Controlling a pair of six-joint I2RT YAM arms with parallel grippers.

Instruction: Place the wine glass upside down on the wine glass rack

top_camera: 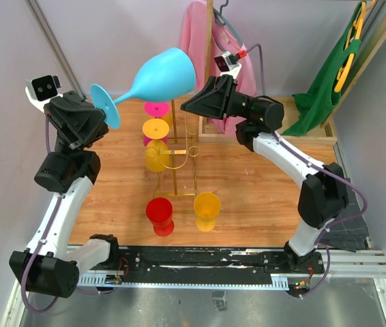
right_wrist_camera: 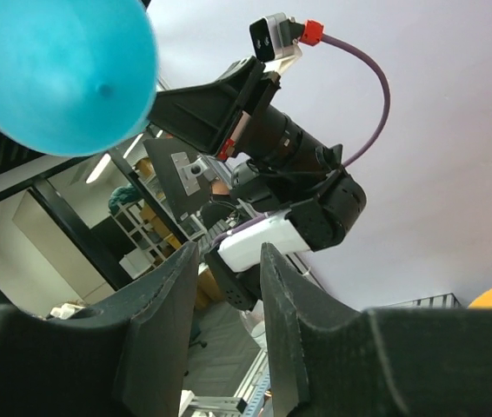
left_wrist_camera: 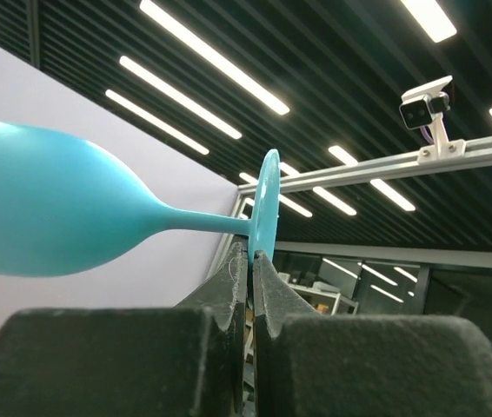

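Top external, upper middle: left jaws pinch the blue wine glass (top_camera: 164,73) foot, probably for flipping; right jaws apart.

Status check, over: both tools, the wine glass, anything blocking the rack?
Left tool shut on wine glass foot, glass sideways in air. Right tool open, empty, by the bowl. Wine glass rack below already carries pink glass, yellow glass.

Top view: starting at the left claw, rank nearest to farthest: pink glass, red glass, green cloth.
1. Pink glass, at the rack, just right of the left gripper and its blue wine glass.
2. Red glass, on the table, lower in view.
3. Green cloth, far right.
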